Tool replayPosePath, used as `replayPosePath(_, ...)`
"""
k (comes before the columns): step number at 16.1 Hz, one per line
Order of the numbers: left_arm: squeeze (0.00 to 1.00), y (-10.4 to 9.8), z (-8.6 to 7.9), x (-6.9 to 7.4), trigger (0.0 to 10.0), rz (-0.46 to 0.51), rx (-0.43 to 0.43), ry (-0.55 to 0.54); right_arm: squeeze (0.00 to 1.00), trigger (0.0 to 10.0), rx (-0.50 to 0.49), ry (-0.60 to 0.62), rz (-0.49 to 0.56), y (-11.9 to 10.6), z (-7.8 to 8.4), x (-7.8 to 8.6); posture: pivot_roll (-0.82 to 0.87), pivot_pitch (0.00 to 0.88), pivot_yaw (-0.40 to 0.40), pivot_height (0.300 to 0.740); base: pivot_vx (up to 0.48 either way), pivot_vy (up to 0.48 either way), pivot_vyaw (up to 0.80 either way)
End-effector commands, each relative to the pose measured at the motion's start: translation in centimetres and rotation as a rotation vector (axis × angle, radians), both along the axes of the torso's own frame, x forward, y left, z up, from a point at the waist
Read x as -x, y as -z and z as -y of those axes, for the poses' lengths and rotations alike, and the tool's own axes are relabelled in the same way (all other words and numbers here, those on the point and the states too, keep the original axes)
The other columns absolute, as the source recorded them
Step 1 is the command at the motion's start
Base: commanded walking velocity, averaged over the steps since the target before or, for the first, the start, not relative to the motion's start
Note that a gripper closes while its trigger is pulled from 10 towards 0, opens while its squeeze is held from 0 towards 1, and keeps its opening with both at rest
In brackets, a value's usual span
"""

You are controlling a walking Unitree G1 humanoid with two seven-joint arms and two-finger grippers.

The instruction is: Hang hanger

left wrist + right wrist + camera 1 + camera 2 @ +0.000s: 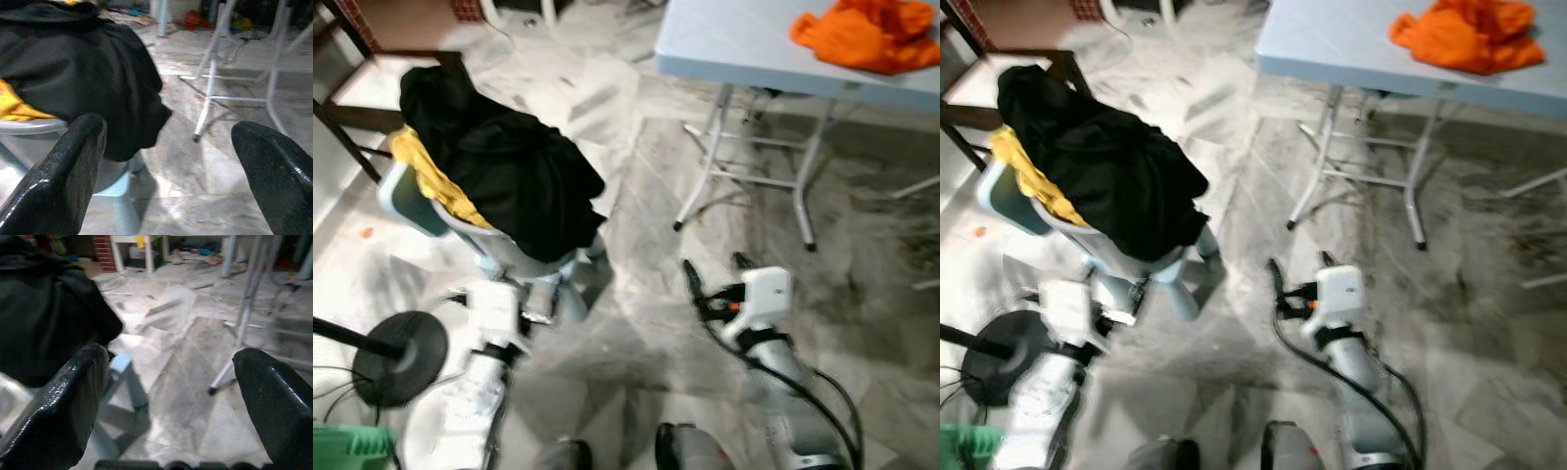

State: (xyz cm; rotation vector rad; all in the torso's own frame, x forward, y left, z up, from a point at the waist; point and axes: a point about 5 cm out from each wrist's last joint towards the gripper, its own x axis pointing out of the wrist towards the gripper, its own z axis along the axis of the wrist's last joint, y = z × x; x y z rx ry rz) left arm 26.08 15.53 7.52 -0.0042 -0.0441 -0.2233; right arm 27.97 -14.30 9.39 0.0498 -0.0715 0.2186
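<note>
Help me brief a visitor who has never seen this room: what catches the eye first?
A heap of black clothing over a yellow garment on a pale blue chair, ahead to the robot's left. Next, the orange cloth on the white folding table, far right. Both hands hang open and empty over the marble floor, left hand, right hand.

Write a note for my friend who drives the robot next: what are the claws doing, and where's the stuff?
Left claw: open, holding nothing, low beside the chair.
Right claw: open, holding nothing, over the floor between the chair and the table.
Things: a black garment and a yellow one are piled on the chair. An orange cloth lies on the table. A round black stand base sits on the floor at the robot's left. I can make out no hanger.
Done: nothing yet.
Left: find the hanger, grasp it and hang it.
</note>
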Motion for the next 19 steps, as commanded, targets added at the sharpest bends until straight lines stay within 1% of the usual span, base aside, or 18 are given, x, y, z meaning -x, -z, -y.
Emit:
replayPosePath(1, 0.0, 0.43, -1.0, 0.3, 10.0, -0.021, -0.014, -0.028, 0.0, 10.0, -0.014, -0.011, 0.002, -0.11, -0.62, 0.07, -0.01, 0.256, -0.016, 0.74, 0.311, 0.3, 0.58)
replayPosePath(4, 0.0, 0.44, -0.98, 0.31, 10.0, -0.022, -0.015, -0.026, 0.0, 10.0, -0.016, -0.014, 0.001, -0.12, -0.78, 0.0, -0.01, 0.258, -0.016, 0.74, 0.314, 0.299, 0.49)
replayPosePath(5, 0.0, 0.44, -0.92, 0.3, 10.0, -0.022, -0.016, -0.025, 0.0, 10.0, -0.017, -0.014, 0.001, -0.14, -0.78, -0.02, -0.01, 0.258, -0.016, 0.74, 0.311, 0.296, 0.0)
replayPosePath(7, 0.0, 0.45, -0.87, 0.25, 10.0, -0.024, -0.021, -0.027, 0.0, 10.0, -0.018, -0.013, -0.001, -0.13, -0.74, -0.04, -0.01, 0.257, -0.016, 0.74, 0.281, 0.0, 0.0)
replayPosePath(9, 0.0, 0.55, -0.86, 0.07, 10.0, -0.027, -0.024, -0.047, 0.0, 10.0, -0.021, -0.008, -0.006, -0.04, -0.65, -0.03, -0.02, 0.251, -0.022, 0.74, 0.0, 0.0, 0.0)
replayPosePath(12, 0.0, 0.51, -0.62, -0.03, 10.0, -0.023, -0.021, -0.019, 0.0, 10.0, -0.021, -0.006, -0.011, -0.01, -0.56, -0.17, -0.01, 0.244, -0.027, 0.74, 0.0, 0.0, 0.0)
replayPosePath(15, 0.0, 0.46, -0.63, -0.02, 10.0, -0.019, -0.019, -0.018, 0.0, 10.0, -0.02, -0.008, -0.007, -0.18, -0.63, -0.47, -0.01, 0.242, -0.027, 0.74, 0.08, -0.378, 0.0)
replayPosePath(19, 0.0, 0.49, -0.53, 0.02, 10.0, -0.021, -0.016, -0.014, 0.0, 10.0, -0.02, -0.013, -0.008, -0.09, -0.92, -0.35, -0.01, 0.243, -0.027, 0.74, 0.0, -0.417, 0.0)
